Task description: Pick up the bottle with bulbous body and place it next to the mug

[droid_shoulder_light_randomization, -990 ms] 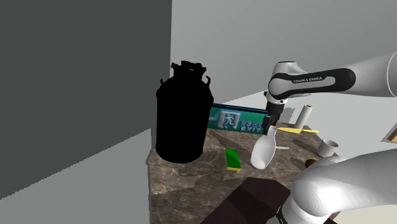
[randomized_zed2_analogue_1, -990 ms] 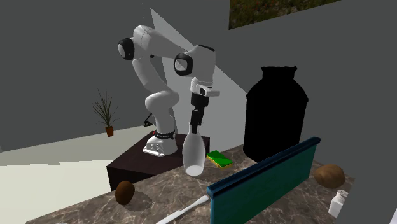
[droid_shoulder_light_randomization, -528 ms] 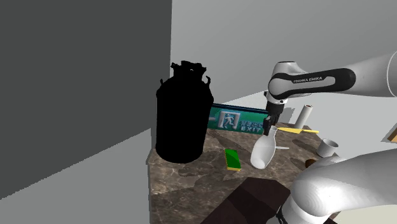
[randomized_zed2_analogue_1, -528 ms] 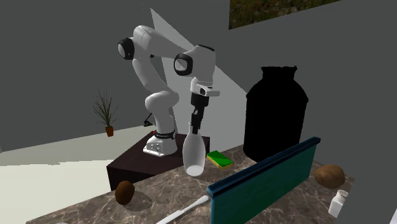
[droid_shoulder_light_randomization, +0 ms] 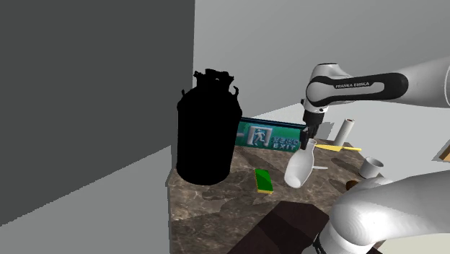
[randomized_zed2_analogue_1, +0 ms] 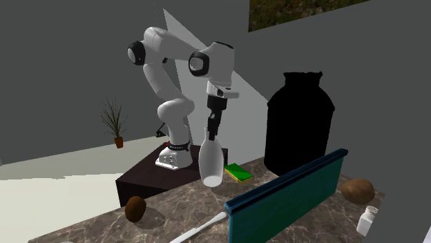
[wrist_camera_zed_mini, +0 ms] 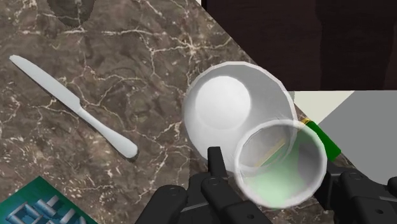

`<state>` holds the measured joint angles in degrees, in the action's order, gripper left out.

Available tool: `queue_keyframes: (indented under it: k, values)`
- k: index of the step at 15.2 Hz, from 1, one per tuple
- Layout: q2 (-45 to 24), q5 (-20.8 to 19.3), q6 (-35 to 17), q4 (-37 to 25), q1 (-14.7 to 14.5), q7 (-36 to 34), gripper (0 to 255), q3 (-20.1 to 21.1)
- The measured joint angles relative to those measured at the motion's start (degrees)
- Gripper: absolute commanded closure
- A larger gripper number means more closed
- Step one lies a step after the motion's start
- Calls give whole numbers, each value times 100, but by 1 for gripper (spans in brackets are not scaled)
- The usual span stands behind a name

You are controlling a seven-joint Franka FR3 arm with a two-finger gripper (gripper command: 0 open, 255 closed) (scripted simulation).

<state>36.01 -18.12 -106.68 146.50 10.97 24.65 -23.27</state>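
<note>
claw [droid_shoulder_light_randomization: 308, 141] clamped on neck of white bulbous bottle [droid_shoulder_light_randomization: 298, 170], bottle upright over marble table [droid_shoulder_light_randomization: 209, 209], white mug [droid_shoulder_light_randomization: 372, 167] apart, green block [droid_shoulder_light_randomization: 265, 181] near

Big black can [droid_shoulder_light_randomization: 208, 126] blocks the counter [droid_shoulder_light_randomization: 216, 209] end at the shoulder view's left, and the green sign board [droid_shoulder_light_randomization: 268, 135] stands upright just beside it, walling the far edge. Open marble runs from the green sponge [droid_shoulder_light_randomization: 265, 180] to the mug [droid_shoulder_light_randomization: 372, 167]. A knife [wrist_camera_zed_mini: 73, 105] lies flat on the marble, low enough to pass over
</note>
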Motion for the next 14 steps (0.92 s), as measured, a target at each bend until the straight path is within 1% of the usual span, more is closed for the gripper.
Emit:
queue_keyframes:
  k: [14]
  values:
    - [152, 183, 1100, -948, -53, 89, 255, 236]
